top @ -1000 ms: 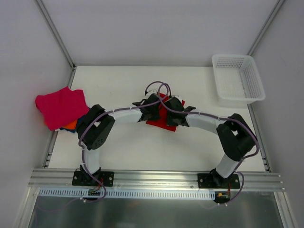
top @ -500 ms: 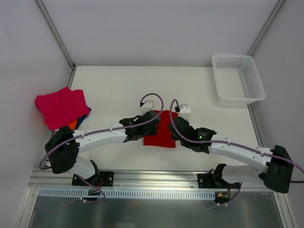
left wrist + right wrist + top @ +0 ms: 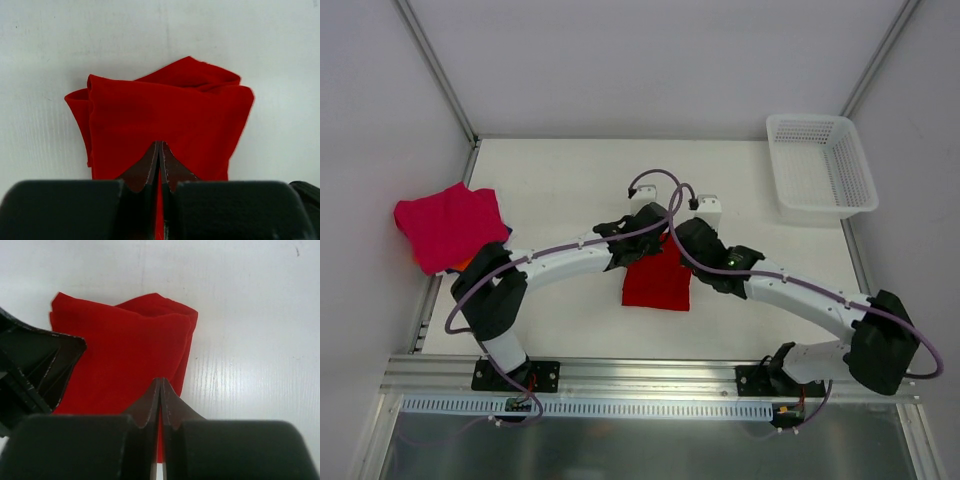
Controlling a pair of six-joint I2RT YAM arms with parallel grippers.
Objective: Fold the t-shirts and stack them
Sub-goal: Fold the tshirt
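**Both grippers shut and empty above the red t-shirt at mid-desk**

The left gripper (image 3: 159,150) and the right gripper (image 3: 160,386) are each pressing their fingers together above the red t-shirt (image 3: 657,285), side by side, with no cloth between the jaws. The shirt's far edge is lying free on the desk. The shirt is lying doubled on the middle of the desk (image 3: 560,180), its corners looking slightly uneven. It is sitting well apart from the magenta t-shirt (image 3: 448,224), which is covering an orange t-shirt (image 3: 468,264) at the left edge and is likely serving as the stack. The basket (image 3: 790,205) is standing in the far right corner.
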